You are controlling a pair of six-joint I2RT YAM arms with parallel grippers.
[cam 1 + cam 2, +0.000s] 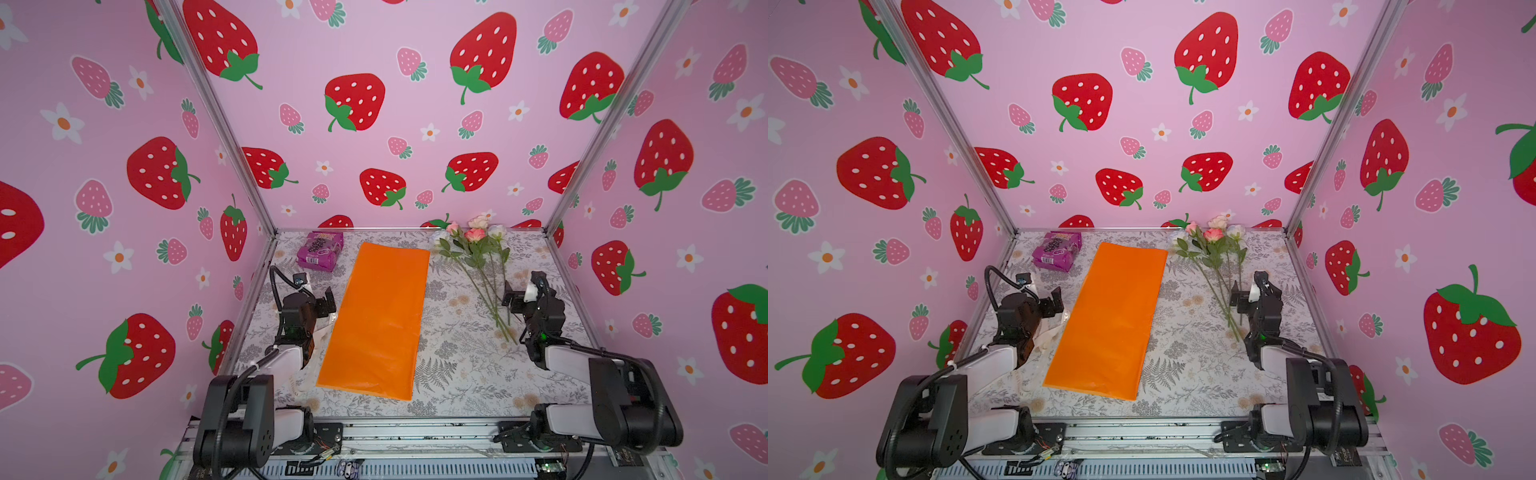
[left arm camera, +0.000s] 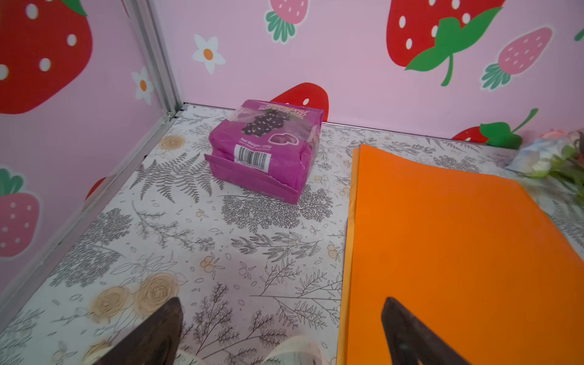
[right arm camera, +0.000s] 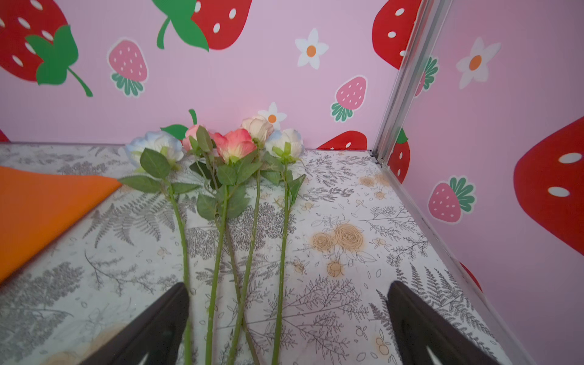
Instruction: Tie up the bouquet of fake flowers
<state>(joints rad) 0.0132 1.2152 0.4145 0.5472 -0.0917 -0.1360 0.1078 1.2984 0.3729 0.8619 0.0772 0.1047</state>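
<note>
The fake flowers (image 1: pixel 478 257) (image 1: pixel 1214 253) lie loose on the table at the back right, with pink and white heads toward the back wall. The orange wrapping paper (image 1: pixel 378 320) (image 1: pixel 1108 320) lies flat in the middle, apart from them. My right gripper (image 1: pixel 513 299) (image 3: pixel 288 286) stands open over the lower stems (image 3: pixel 218 284); in the right wrist view most of them run between its fingers. My left gripper (image 1: pixel 326 305) (image 2: pixel 282 303) is open at the paper's left edge (image 2: pixel 350 252), holding nothing.
A purple snack packet (image 1: pixel 320 251) (image 2: pixel 265 151) sits at the back left corner. A cream ribbon (image 1: pixel 1047 334) (image 2: pixel 294 347) lies on the table under my left arm. Pink strawberry walls close in the back and both sides.
</note>
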